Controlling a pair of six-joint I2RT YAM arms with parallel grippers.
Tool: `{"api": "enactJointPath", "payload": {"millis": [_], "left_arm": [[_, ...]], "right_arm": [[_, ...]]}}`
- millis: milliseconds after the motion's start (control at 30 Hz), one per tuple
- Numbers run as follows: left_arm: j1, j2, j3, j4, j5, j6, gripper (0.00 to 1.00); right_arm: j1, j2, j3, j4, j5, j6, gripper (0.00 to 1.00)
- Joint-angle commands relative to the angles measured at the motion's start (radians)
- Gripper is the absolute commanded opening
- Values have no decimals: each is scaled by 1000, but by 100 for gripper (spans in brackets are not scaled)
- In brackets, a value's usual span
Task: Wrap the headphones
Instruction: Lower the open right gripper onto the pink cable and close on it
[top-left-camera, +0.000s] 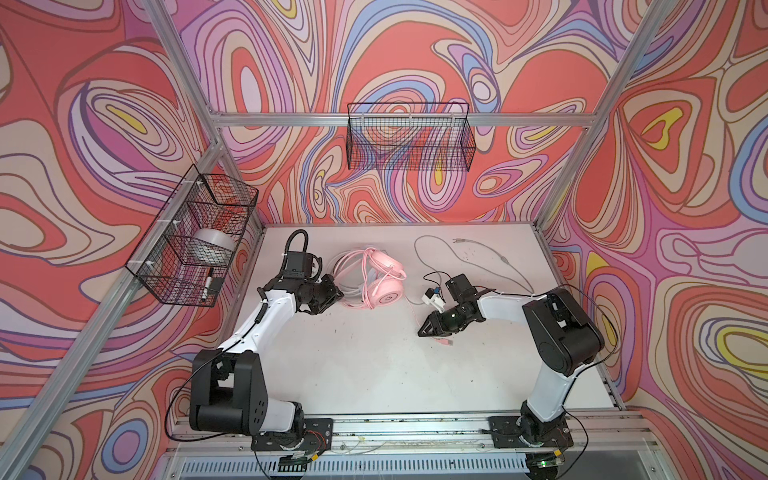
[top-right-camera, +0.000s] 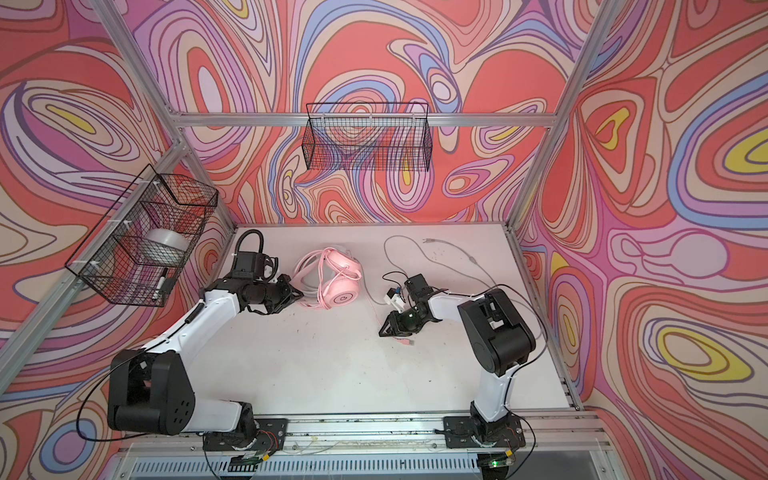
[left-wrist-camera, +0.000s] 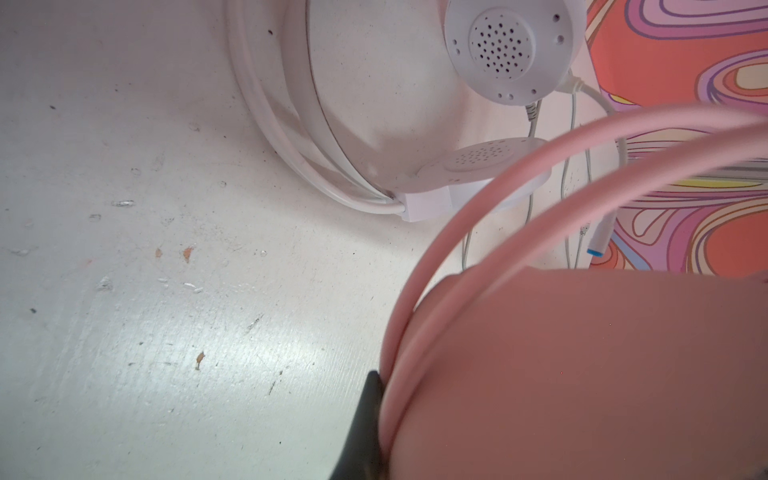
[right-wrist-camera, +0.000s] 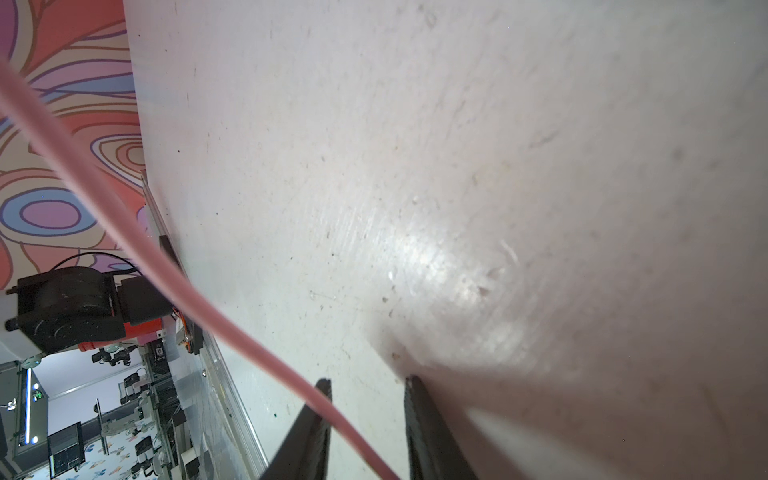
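Where the far middle of the worktop (top-left-camera: 374, 374) is occupied, the pink headset (top-left-camera: 384, 286) is laid on top of the white headset (left-wrist-camera: 509, 50). Of the white one, mostly the headband is seen in both top views, bowed toward the left side. The pink headset is turned on its side. Its two ear cups are lined up from the far edge toward the near edge, so its long axis is directed that way, and the round outer face of the near cup is turned upward.

The left hand (top-left-camera: 337, 294) is clenched and is pressed against the left side of this pile. In the left wrist view one dark finger (left-wrist-camera: 365, 424) is seen touching the pink loops beside a pink ear cup. What is pinched there, if anything, cannot be told.

The right hand (right-wrist-camera: 368, 382) is set low over the worktop, to the right of the pile and nearer, apart from it. Its jaws are parted, and the pink cable (right-wrist-camera: 124, 216) is passed loosely between them, across one finger, not squeezed. The pink plug (top-left-camera: 446, 341) is found on the worktop just beside this hand. The grey-white cable (top-left-camera: 415, 249) is spread loose over the far right part.
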Motion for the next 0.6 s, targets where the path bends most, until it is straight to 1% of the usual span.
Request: {"api": "enactJointPath", "payload": {"millis": [0, 133, 267, 567], "left_arm": [[6, -14, 4, 60, 31, -35, 0], [6, -13, 5, 54, 25, -37, 0], [6, -16, 1, 52, 20, -38, 0], [8, -11, -5, 50, 8, -44, 0]], "right_arm": [[-2, 8, -51, -49, 88, 13, 34], [6, 9, -56, -43, 95, 20, 34], [14, 20, -52, -48, 100, 21, 32], [31, 22, -54, -64, 132, 29, 22]]}}
